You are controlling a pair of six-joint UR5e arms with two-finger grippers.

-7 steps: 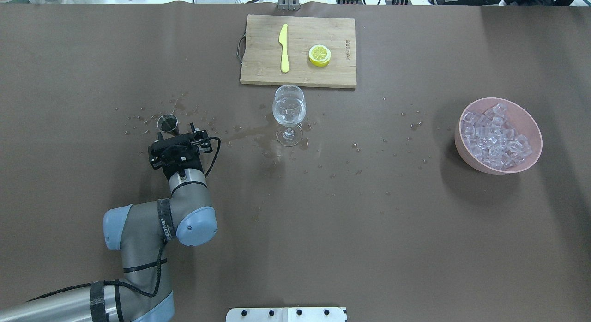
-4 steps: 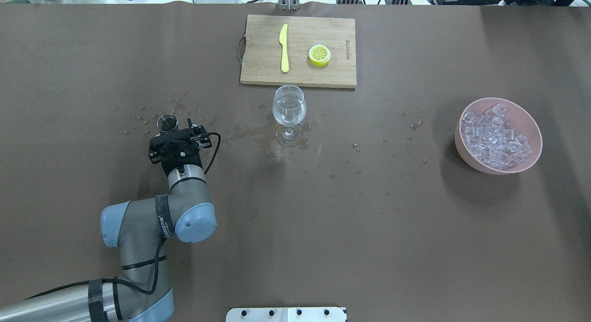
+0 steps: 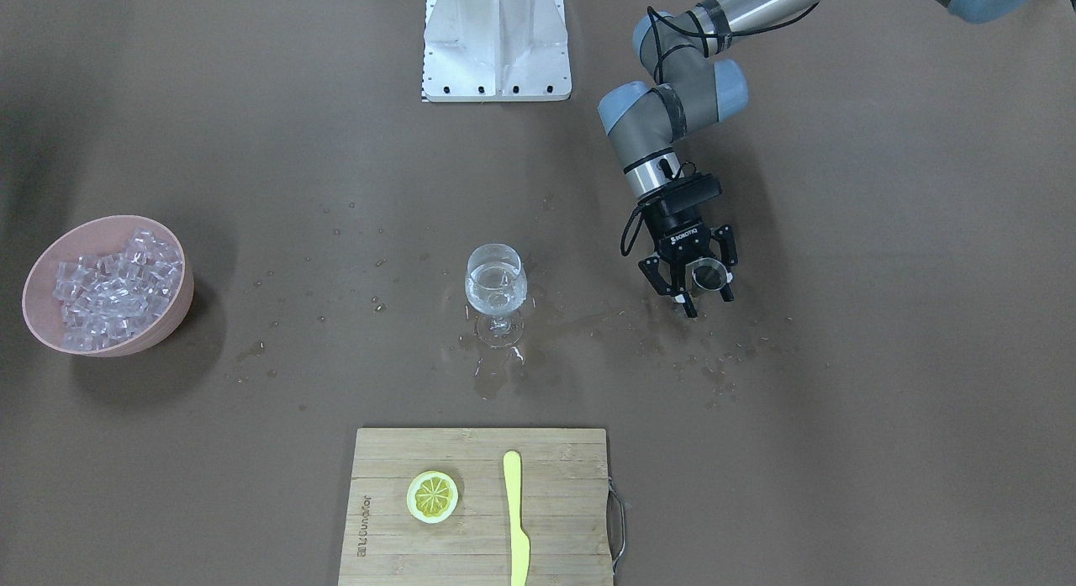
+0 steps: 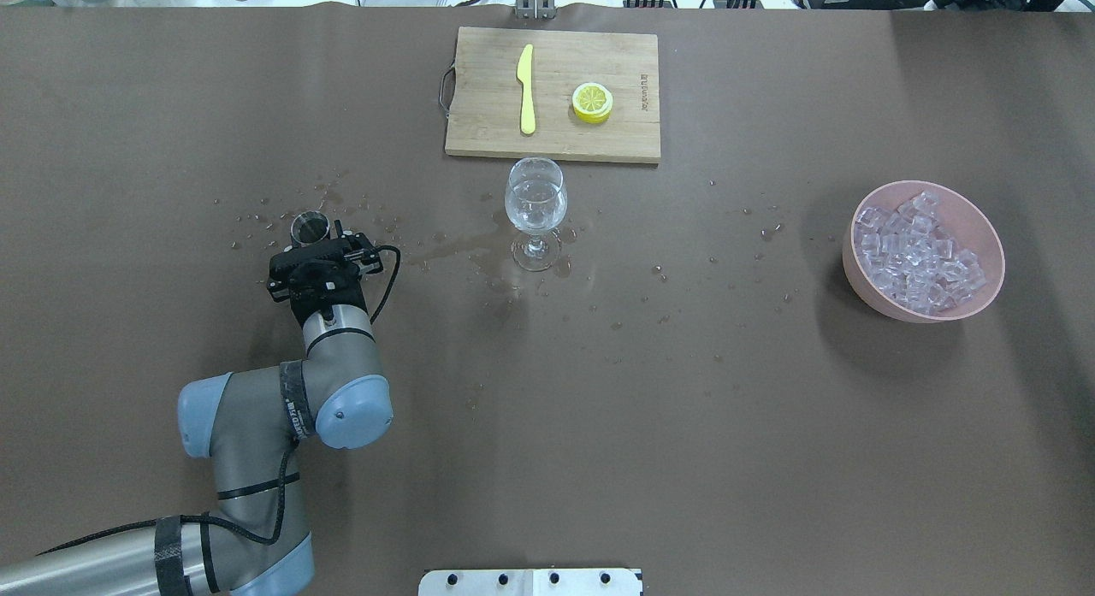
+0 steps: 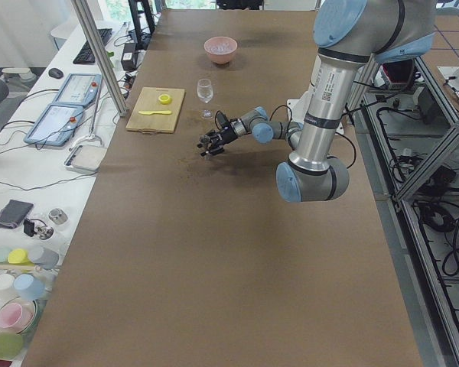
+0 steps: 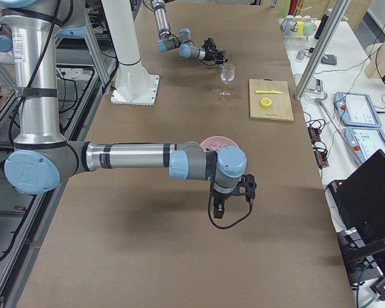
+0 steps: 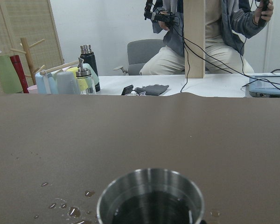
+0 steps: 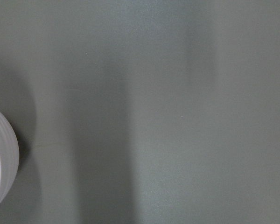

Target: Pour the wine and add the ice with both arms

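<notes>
Steel, the small cup stands upright on the brown table between the spread fingers of the left gripper, which are not clamped on it. The wine lies low in the stemmed glass, just before the cutting board. The ice fills the pink bowl on the robot's right side. The right gripper hangs near that bowl, and its fingers are wide open.

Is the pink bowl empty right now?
No, the pink bowl holds a glistening heap of ice in small clear cubes.
</notes>
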